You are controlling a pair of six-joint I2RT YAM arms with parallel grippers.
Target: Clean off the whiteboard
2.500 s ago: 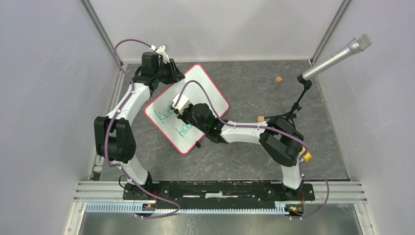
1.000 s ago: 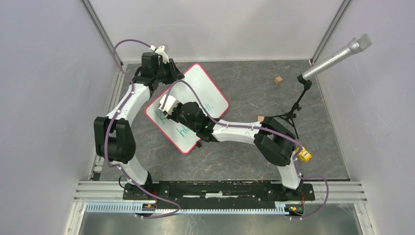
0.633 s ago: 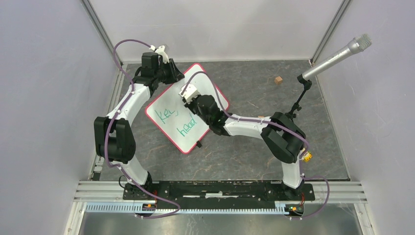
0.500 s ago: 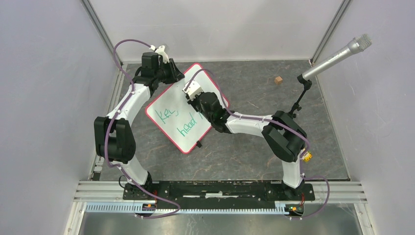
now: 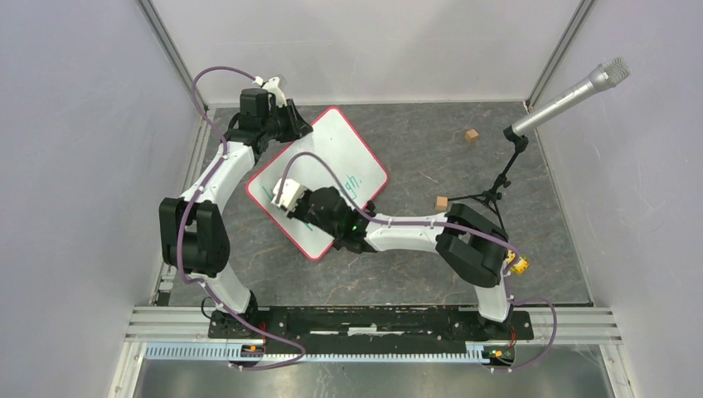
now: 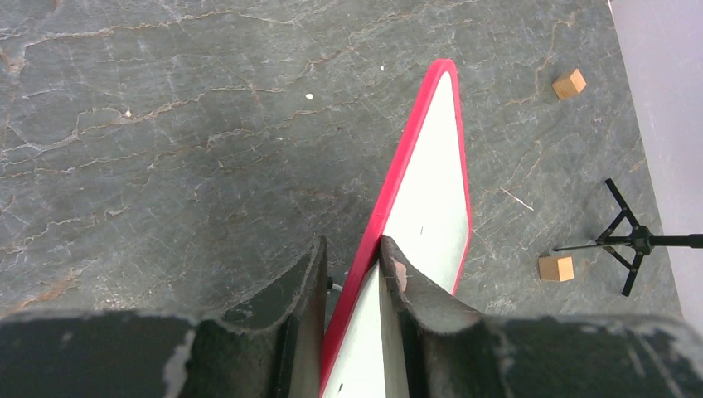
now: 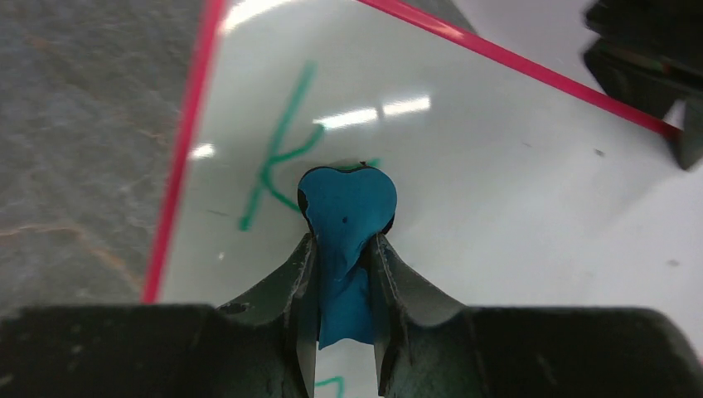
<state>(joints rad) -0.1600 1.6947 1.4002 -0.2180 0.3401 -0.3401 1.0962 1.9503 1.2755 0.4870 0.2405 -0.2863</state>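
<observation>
The whiteboard (image 5: 348,149), white with a red rim, is held tilted above the grey floor. Green handwriting (image 5: 352,180) shows on it; a green "K" (image 7: 278,157) shows in the right wrist view. My left gripper (image 5: 292,126) is shut on the board's far-left red rim (image 6: 390,207), one finger on each face. My right gripper (image 5: 292,199) is over the board's near-left part, shut on a blue cloth (image 7: 346,224). The cloth's rounded end presses on the board (image 7: 497,166) beside the "K". The right arm hides most of the writing in the top view.
Two small wooden cubes lie on the floor, one (image 5: 472,135) far right, one (image 5: 442,202) by the microphone stand (image 5: 506,178). A microphone (image 5: 580,89) leans in from the right wall. Both cubes (image 6: 569,84) (image 6: 555,268) show in the left wrist view.
My right gripper with the blue cloth has swept from the board's far middle back toward its near-left part. The left gripper and the board have stayed put.
</observation>
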